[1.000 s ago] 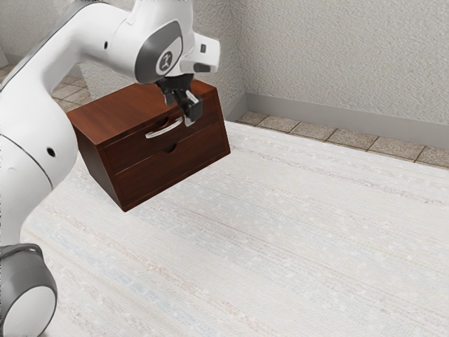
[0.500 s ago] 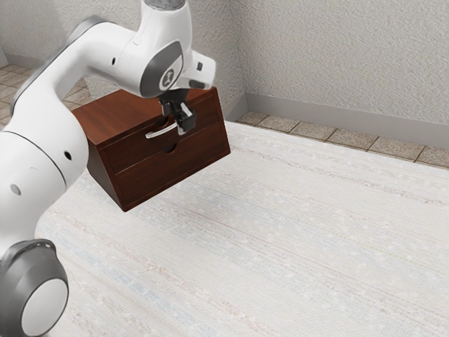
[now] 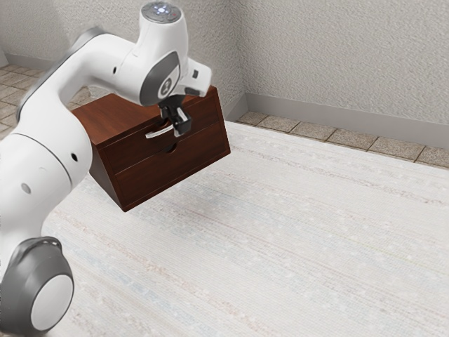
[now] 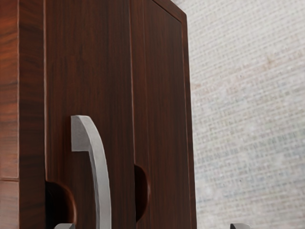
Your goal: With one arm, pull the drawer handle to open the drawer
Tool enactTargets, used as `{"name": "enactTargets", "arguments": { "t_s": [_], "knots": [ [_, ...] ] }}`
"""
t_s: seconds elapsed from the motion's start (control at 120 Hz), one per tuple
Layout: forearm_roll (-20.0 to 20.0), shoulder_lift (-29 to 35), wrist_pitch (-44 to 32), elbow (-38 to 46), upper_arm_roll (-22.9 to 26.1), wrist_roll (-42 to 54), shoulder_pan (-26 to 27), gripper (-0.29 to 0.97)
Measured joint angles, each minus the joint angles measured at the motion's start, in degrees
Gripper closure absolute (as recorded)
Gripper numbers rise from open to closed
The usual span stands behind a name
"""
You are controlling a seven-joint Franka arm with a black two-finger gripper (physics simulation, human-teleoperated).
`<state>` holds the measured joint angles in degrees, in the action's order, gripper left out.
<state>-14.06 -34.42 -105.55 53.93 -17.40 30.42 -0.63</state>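
A dark wooden cabinet (image 3: 168, 161) stands at the back of the pale surface, with two drawers in its front. The upper drawer (image 3: 130, 151) sits flush with the front and carries a curved silver handle (image 3: 157, 132). My black gripper (image 3: 179, 125) hovers at the end of the handle nearer the exterior view's right, close to the drawer front. It is open. In the wrist view the handle (image 4: 97, 167) runs up the upper drawer front (image 4: 114, 86), and it lies between my widely spread fingertips (image 4: 64, 225), nearer this one.
The lower drawer (image 3: 175, 165) has a small finger notch (image 4: 142, 191) at its top edge. A textured wall (image 3: 337, 49) and a tiled floor strip (image 3: 351, 137) lie behind. The pale woven surface (image 3: 280, 232) spreads wide toward the exterior view's right.
My hand has moved a little toward the exterior view's left, onto the end of the handle, and the arm has swung upright behind it. The drawer has not moved.
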Motion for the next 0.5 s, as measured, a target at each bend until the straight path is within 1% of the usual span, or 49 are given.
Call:
{"name": "enactTargets", "arguments": {
  "t_s": [0.192,0.5],
  "knots": [
    [0.0,-1.3,-2.3,0.0,0.8,0.9,-1.3,0.40],
    [0.0,-1.6,-4.0,0.3,1.1,2.0,-2.3,0.45]
  ]
}}
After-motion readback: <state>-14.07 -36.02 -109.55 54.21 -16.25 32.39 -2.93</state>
